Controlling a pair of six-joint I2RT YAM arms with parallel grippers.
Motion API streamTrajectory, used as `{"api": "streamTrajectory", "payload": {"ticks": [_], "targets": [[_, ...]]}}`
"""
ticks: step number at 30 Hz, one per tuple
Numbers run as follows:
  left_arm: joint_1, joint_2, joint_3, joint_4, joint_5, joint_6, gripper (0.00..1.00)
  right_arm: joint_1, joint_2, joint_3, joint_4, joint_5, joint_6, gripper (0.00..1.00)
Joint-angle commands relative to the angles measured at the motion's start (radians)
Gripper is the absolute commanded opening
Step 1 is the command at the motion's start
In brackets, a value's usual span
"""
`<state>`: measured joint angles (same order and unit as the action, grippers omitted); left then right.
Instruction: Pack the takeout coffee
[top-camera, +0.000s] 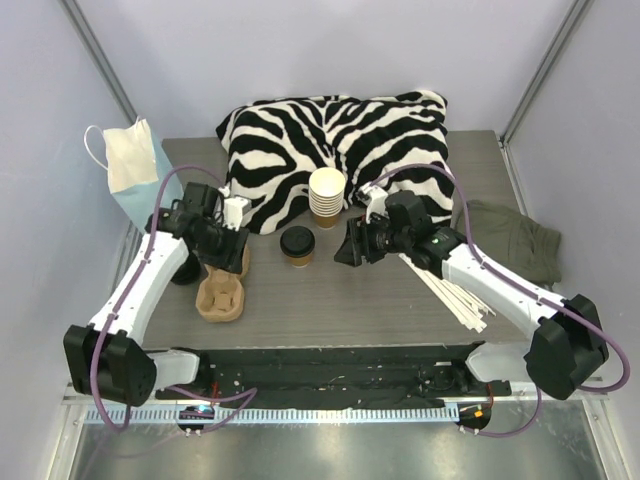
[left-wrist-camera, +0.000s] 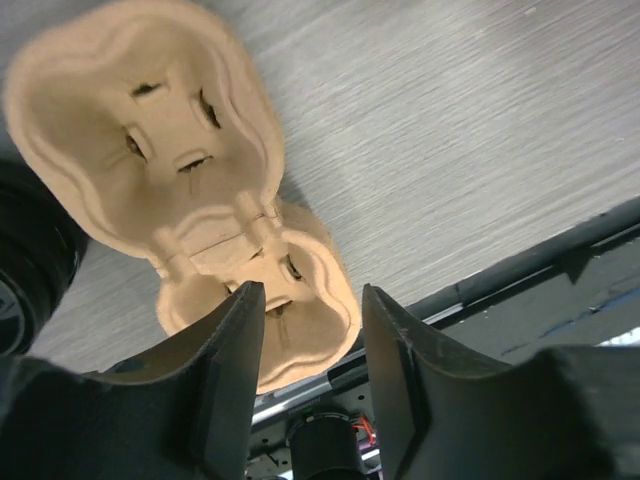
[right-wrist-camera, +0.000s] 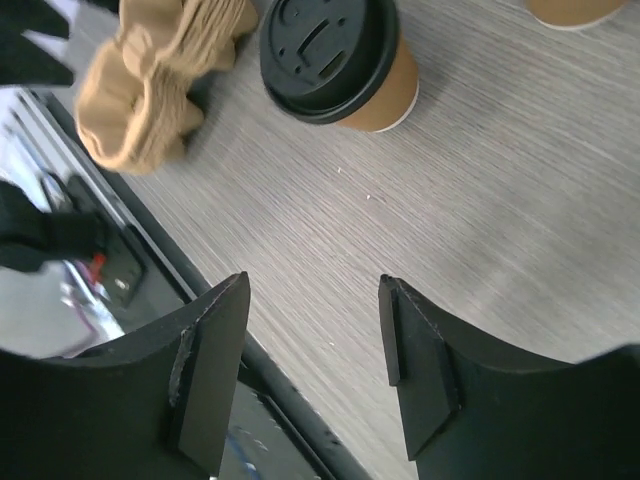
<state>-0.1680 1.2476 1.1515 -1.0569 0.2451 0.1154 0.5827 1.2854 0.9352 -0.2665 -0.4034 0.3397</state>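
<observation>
While the takeout coffee (top-camera: 297, 245) stands upright on the counter (top-camera: 380, 310), the right claw (right-wrist-camera: 315, 290) hangs half-open and empty beside it; the left claw (left-wrist-camera: 312, 300), likewise half-open and empty, hovers over the pulp cup carrier (left-wrist-camera: 150, 130). Grip the cup wall below its lid.

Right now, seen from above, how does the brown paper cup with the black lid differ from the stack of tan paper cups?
The brown paper cup with the round black plastic lid is capped; the stack of tan paper cups is open-topped. The lidded cup is single and shorter; the stack holds several nested cups and rises taller. Both stand upright on the grey table.
</observation>
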Motion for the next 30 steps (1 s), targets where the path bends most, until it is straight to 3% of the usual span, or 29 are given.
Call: {"api": "streamTrajectory", "payload": {"ticks": [1, 7, 13, 21, 30], "targets": [[-0.045, 0.033, -0.033, 0.110, -0.153, -0.089, 0.45, 0.061, -0.012, 0.048, 0.006, 0.063, -0.175, 0.59], [-0.048, 0.114, 0.014, 0.124, -0.129, -0.095, 0.44, 0.199, 0.017, -0.007, 0.104, 0.167, -0.370, 0.48], [-0.042, 0.165, 0.060, 0.104, -0.024, -0.151, 0.48, 0.308, 0.103, -0.064, 0.292, 0.297, -0.626, 0.44], [0.018, 0.168, 0.094, 0.097, 0.049, -0.215, 0.48, 0.319, 0.233, -0.131, 0.590, 0.383, -0.602, 0.43], [0.048, 0.173, 0.120, 0.107, 0.079, -0.234, 0.49, 0.319, 0.382, -0.104, 0.722, 0.456, -0.542, 0.43]]}}
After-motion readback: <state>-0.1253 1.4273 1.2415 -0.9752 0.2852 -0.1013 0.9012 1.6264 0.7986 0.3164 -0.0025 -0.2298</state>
